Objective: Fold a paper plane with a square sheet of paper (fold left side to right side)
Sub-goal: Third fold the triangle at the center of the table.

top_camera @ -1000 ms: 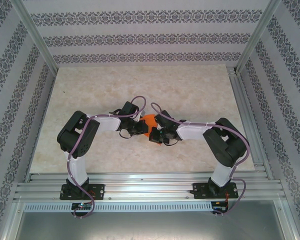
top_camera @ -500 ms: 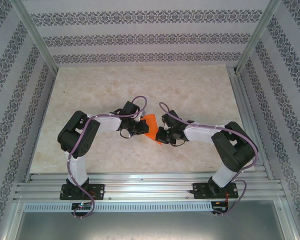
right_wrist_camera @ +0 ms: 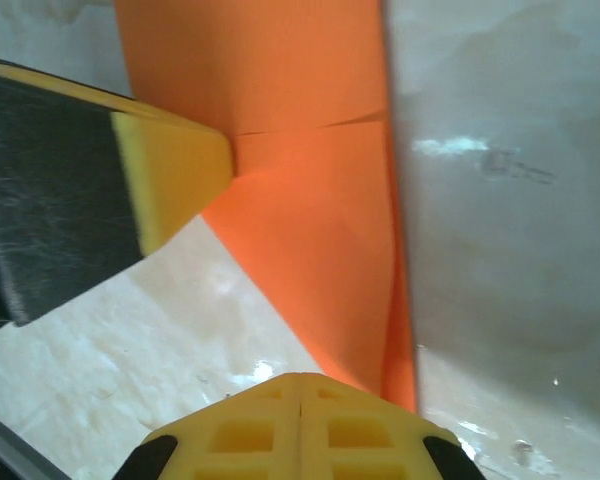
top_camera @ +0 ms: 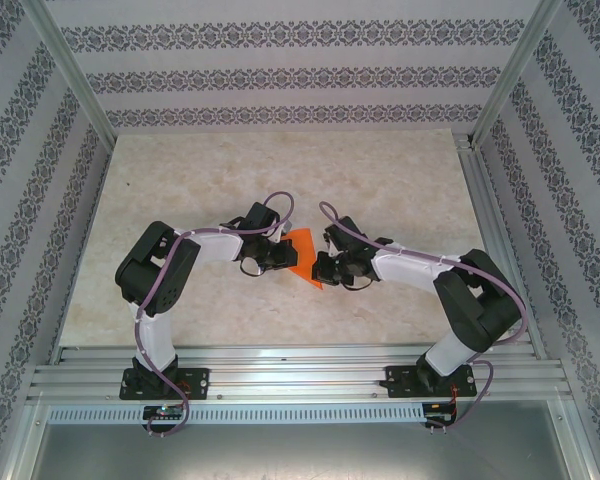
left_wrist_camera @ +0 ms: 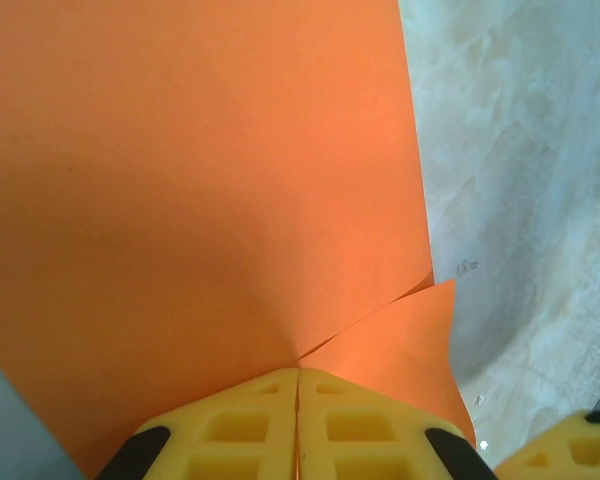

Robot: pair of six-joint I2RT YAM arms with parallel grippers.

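Observation:
The orange square sheet of paper (top_camera: 302,253), creased into a wedge, lies at the table's middle between both grippers. My left gripper (top_camera: 279,259) is shut on its left edge. In the left wrist view two orange layers (left_wrist_camera: 200,180) run into the closed yellow tips of the left gripper (left_wrist_camera: 298,372). My right gripper (top_camera: 324,268) is shut, with its tips (right_wrist_camera: 300,378) at the narrow near end of the paper (right_wrist_camera: 310,210), which slips under their right side. The left gripper's finger (right_wrist_camera: 170,175) touches the paper at a crease. I cannot tell whether the right tips press on the paper.
The pale marble table (top_camera: 380,180) stretches open behind and to both sides of the arms. Patterned walls (top_camera: 280,75) and metal posts (top_camera: 70,70) fence it in. Aluminium rails (top_camera: 300,375) run along the near edge.
My right gripper has slid rightward off the paper, and its elbow has swung out to the right. More orange now shows between the grippers. The left gripper has stayed put.

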